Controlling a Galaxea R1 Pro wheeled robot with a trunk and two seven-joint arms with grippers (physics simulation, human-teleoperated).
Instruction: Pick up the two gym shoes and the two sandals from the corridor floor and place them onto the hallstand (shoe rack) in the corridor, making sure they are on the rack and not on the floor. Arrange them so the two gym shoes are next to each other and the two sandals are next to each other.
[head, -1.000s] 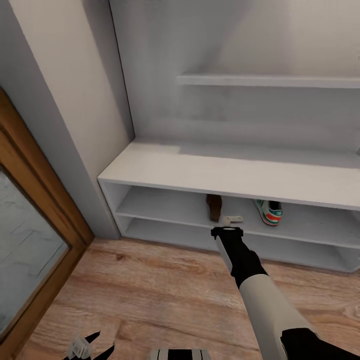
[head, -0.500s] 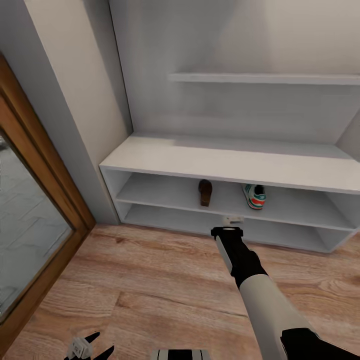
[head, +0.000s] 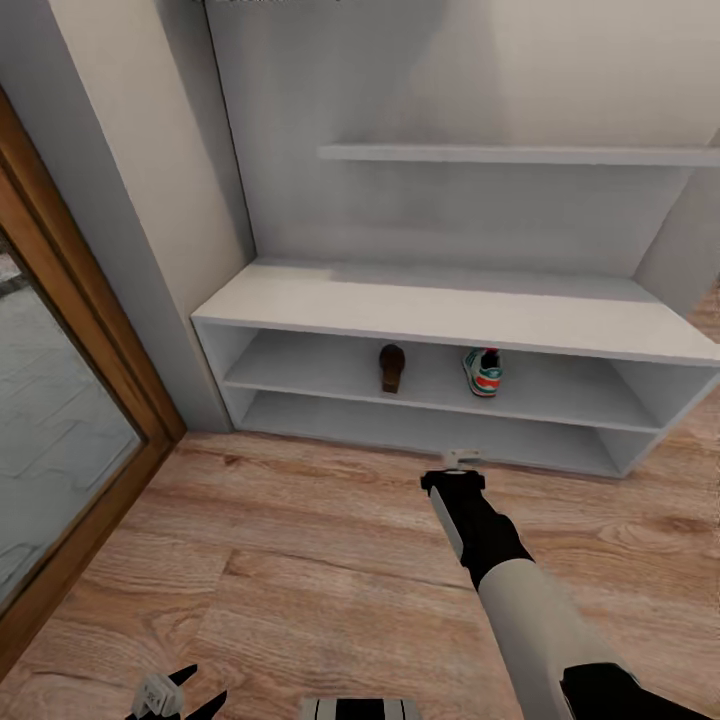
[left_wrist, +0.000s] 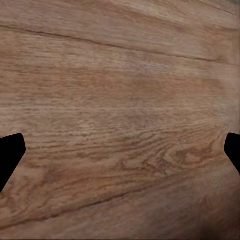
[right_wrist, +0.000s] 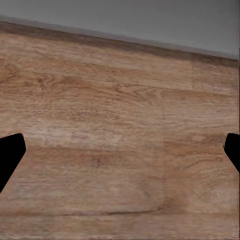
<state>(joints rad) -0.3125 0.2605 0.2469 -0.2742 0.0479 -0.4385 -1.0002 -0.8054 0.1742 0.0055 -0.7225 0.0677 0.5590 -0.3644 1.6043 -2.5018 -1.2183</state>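
Hallstand (head: 440, 312), upper shelf: one sandal (head: 392, 367) and one gym shoe (head: 483, 371), apart; view now wider, robot backed off, right hand (head: 462, 459) and left hand (head: 175, 695) both spread, empty over corridor floor (head: 300, 560); remaining pair likely next.

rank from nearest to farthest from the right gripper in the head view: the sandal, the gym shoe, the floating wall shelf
1. The sandal and gym shoe, both on the hallstand's upper open shelf, lie left and right ahead of the right gripper; too close to call.
2. The floating wall shelf, high on the wall, is farthest.
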